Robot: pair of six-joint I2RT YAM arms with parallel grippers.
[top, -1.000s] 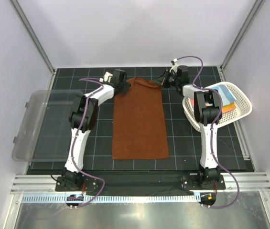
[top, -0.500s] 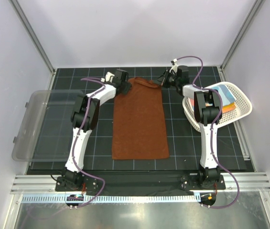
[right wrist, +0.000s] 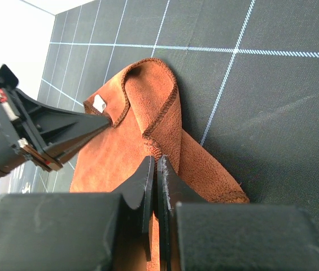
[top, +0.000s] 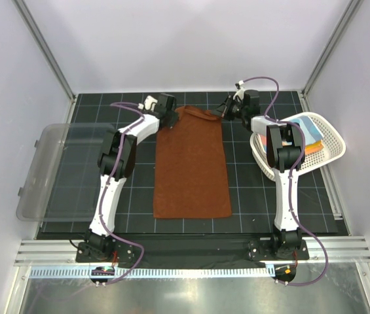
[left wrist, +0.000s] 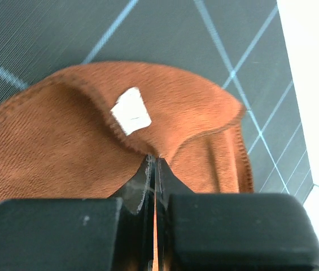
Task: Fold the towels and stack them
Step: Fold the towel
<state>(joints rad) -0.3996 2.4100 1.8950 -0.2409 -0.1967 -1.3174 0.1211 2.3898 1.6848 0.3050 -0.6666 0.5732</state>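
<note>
A large rust-brown towel (top: 191, 170) lies lengthwise on the black grid mat, its far edge bunched up. My left gripper (top: 171, 120) is shut on the far left corner. In the left wrist view the jaws (left wrist: 154, 161) pinch the hemmed edge of the towel (left wrist: 52, 152) just below a white label (left wrist: 131, 110). My right gripper (top: 223, 112) is shut on the far right corner. In the right wrist view its jaws (right wrist: 155, 162) clamp a fold of the towel (right wrist: 114, 164), with the left gripper (right wrist: 105, 119) opposite. More towels, light blue (top: 309, 127) over orange (top: 310, 148), sit in the basket.
A white perforated basket (top: 332, 140) stands at the right edge of the mat, close to the right arm. A clear plastic bin (top: 47, 170) lies at the left, partly off the mat. White walls and metal posts enclose the workspace.
My left gripper has closed on the towel's far left corner; a second ago its jaws stood apart there. The right gripper and the towel's body have not moved.
</note>
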